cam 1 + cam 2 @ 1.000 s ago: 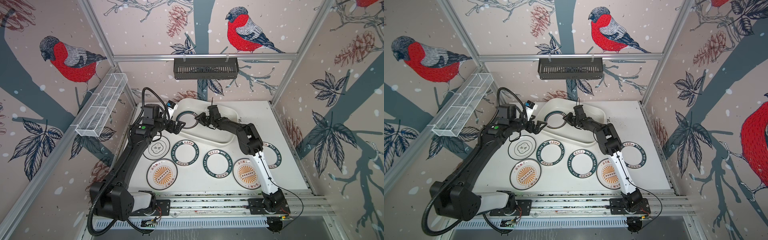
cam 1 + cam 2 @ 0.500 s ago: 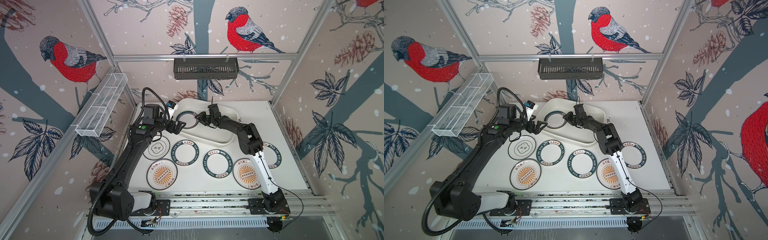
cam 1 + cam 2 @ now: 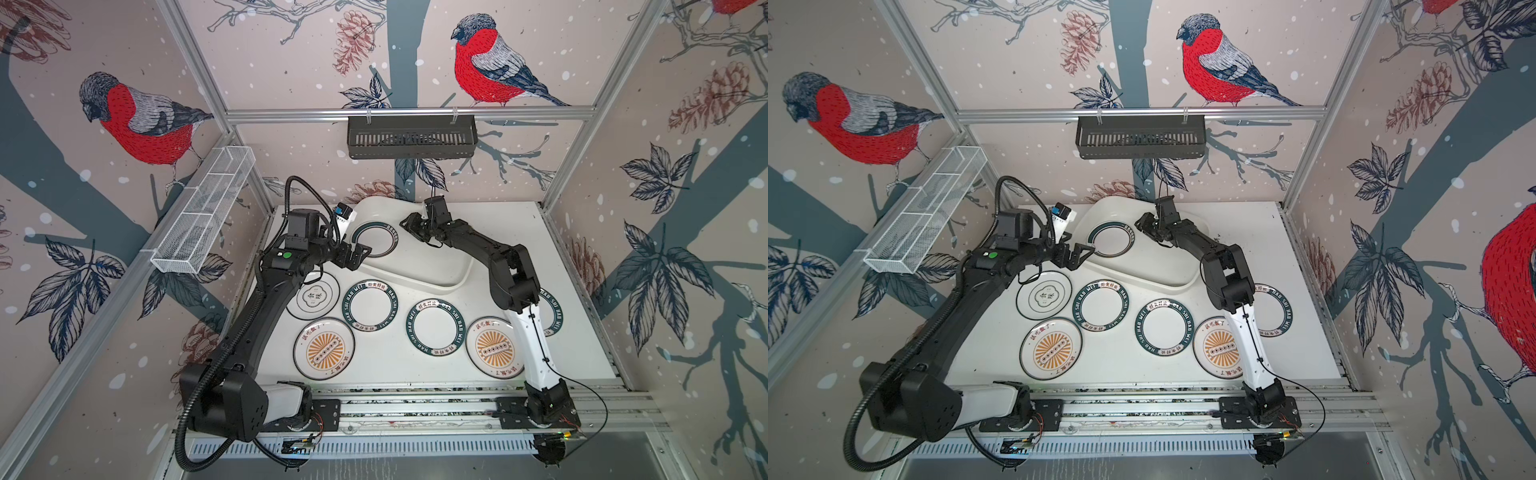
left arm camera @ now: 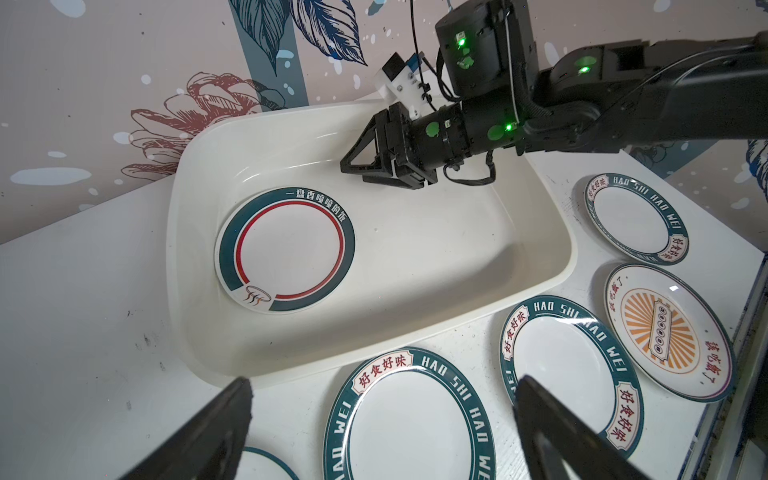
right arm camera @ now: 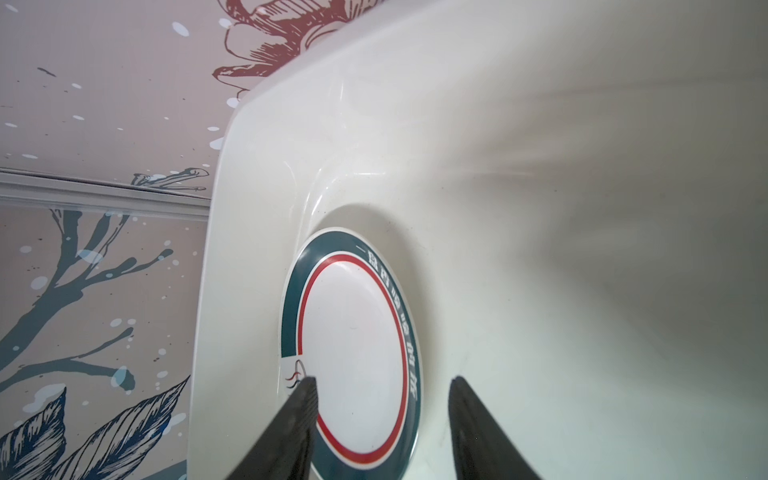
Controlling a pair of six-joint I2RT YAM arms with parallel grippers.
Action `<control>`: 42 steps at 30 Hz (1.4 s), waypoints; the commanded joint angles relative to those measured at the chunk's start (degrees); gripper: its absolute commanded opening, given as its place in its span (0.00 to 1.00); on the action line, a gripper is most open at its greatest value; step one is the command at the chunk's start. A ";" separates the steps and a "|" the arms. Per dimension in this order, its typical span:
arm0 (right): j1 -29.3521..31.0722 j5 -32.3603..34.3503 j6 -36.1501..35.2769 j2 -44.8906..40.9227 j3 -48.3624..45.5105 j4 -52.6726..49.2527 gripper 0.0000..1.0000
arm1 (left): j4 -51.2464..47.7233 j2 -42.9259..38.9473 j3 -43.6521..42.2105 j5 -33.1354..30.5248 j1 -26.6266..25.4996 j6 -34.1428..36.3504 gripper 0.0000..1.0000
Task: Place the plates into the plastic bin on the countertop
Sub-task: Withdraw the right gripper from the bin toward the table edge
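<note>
One plate (image 3: 376, 240) lies flat in the plastic bin's (image 3: 436, 262) left half; its right half is open. Left hand (image 3: 359, 254) spread at the rim, right hand (image 3: 406, 227) spread, empty, by the plate's edge

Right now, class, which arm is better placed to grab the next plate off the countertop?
Left: the left claw, open, hangs by the emblem plate; the right claw reaches over the bin, farther off.
</note>
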 commanded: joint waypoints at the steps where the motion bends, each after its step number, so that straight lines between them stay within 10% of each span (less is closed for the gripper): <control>1: -0.10 3.49 -4.41 -4.37 -0.95 -2.94 0.53 | 1.02 -0.56 -0.69 -1.07 -0.05 1.11 0.97; 16: -3.76 12.76 -10.06 -32.65 -30.24 1.65 0.52 | -1.95 -1.35 -0.14 -3.69 -0.06 7.68 0.97; 42: -41.13 17.51 -11.32 -84.72 -83.45 -4.34 0.54 | -4.25 2.36 2.47 1.99 -0.24 7.62 0.97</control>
